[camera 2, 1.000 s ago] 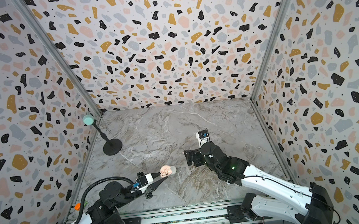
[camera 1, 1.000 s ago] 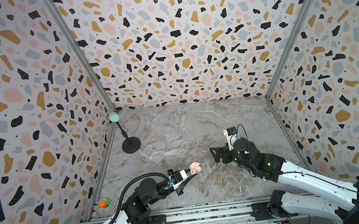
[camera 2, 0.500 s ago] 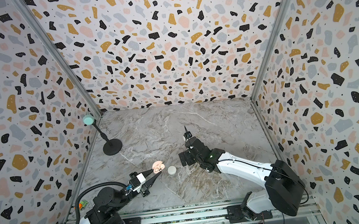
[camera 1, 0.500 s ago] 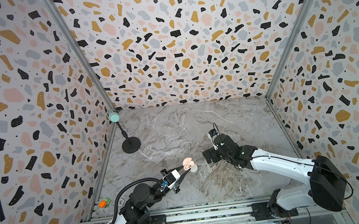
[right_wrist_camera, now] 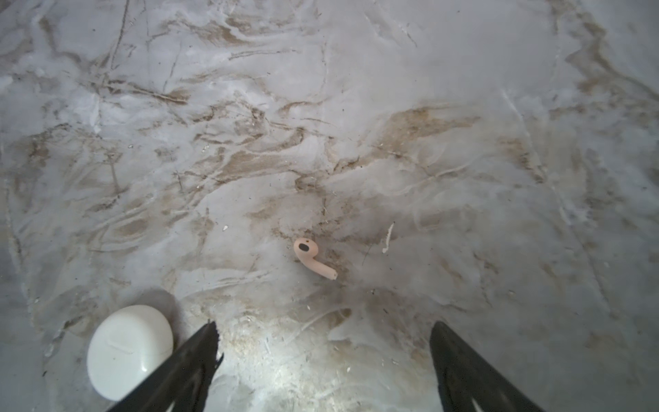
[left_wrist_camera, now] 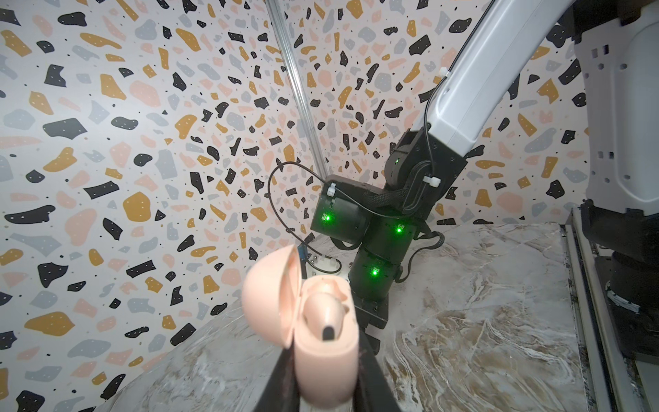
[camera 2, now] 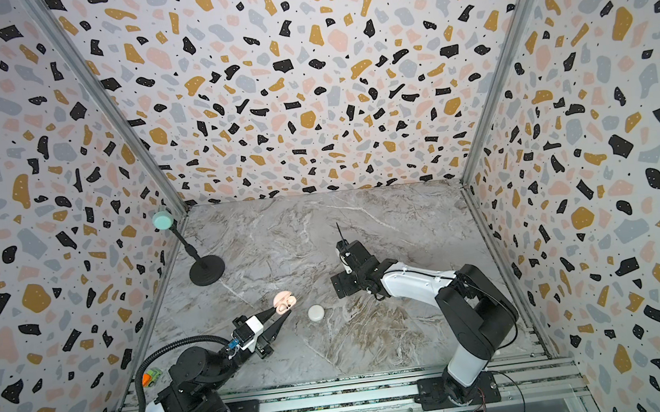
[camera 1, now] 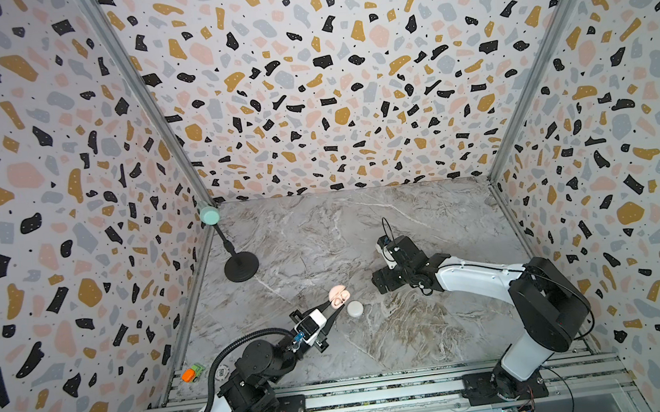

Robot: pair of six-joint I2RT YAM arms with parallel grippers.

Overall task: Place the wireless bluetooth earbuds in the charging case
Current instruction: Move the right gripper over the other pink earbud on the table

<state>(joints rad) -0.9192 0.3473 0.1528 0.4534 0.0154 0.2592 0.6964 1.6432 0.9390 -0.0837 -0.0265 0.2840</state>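
Up front, the left gripper [camera 1: 333, 303] clamps an open pink charging case [camera 1: 338, 296]; only the left wrist view shows the pink earbud [left_wrist_camera: 326, 314] seated inside. A closed white case [camera 1: 355, 309] sits just beside it. Beyond, the right gripper [right_wrist_camera: 324, 326] hangs with jaws spread wide over a loose earbud [right_wrist_camera: 313, 258], visible only from the right wrist. Bare marble surface [camera 1: 416, 331] stretches to the back wall [camera 1: 328, 90].

The left arm [camera 1: 261, 358] and right arm [camera 1: 478, 279] are clad in white with black joints; tapered black fingers [right_wrist_camera: 185, 364] are borne by the right gripper [right_wrist_camera: 325, 324].
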